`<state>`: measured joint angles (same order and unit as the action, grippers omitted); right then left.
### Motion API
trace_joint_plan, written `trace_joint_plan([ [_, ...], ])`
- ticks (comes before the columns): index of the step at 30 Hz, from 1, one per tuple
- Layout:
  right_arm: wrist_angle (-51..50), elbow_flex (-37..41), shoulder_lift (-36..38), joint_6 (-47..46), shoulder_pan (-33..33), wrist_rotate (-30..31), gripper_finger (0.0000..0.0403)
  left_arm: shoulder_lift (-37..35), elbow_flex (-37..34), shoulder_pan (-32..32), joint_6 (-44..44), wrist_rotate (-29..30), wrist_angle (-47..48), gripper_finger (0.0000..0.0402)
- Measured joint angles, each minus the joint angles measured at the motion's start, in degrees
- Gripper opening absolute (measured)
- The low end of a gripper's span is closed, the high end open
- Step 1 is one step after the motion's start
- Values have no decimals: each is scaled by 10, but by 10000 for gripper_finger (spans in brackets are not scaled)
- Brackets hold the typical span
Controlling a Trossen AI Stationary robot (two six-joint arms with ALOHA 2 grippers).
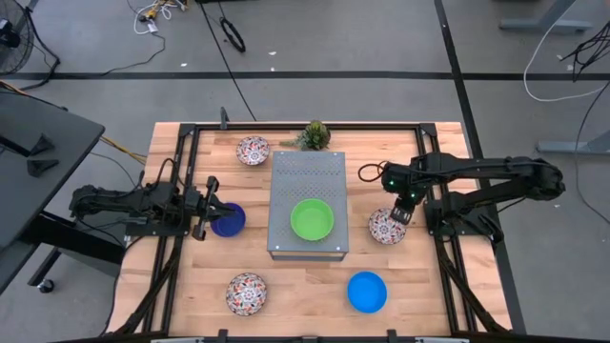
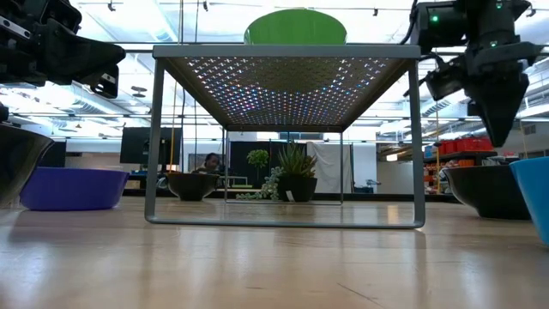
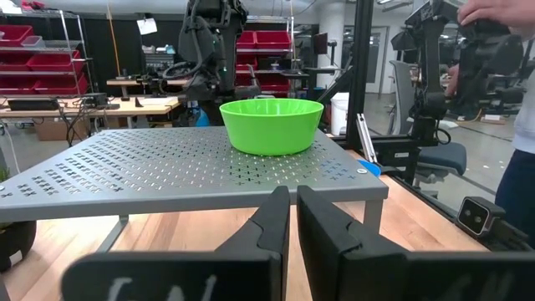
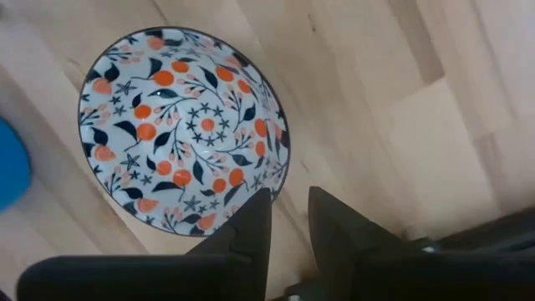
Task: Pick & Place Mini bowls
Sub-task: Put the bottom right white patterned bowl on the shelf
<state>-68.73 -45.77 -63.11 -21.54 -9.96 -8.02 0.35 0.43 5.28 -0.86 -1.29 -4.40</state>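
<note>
A bright green mini bowl (image 1: 312,219) stands on top of the grey perforated box (image 1: 307,171) in the middle of the table. A floral bowl (image 4: 180,125) sits on the wood right of the box. My right gripper (image 4: 290,213) hangs above that bowl's rim, pointing down, narrowly open, with nothing between its fingers. Another floral bowl (image 1: 253,151) sits at the far left of the box, and a third (image 1: 247,292) at the near left. A light blue bowl (image 1: 367,292) sits near the front. My left gripper (image 1: 208,211) is shut and level, above the edge of the dark blue bowl (image 1: 229,220).
A small spiky plant (image 1: 314,135) stands behind the box at the table's far edge. Black frame rails (image 1: 448,248) run along both sides of the table. Bare wood lies between the box and the front edge. A person shows beyond the table in the left wrist view.
</note>
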Motion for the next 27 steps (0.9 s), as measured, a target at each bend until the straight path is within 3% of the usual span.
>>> trace_joint_plan([
  [6,10,20,0,-57,0,-15,90,0,0,0,0,0,0,30],
  [13,44,22,0,-94,0,-15,128,0,0,0,0,0,0,30],
  [20,66,24,0,-104,0,7,168,0,0,0,0,0,0,30],
  [27,92,62,0,-108,0,0,183,0,0,0,0,0,0,30],
])
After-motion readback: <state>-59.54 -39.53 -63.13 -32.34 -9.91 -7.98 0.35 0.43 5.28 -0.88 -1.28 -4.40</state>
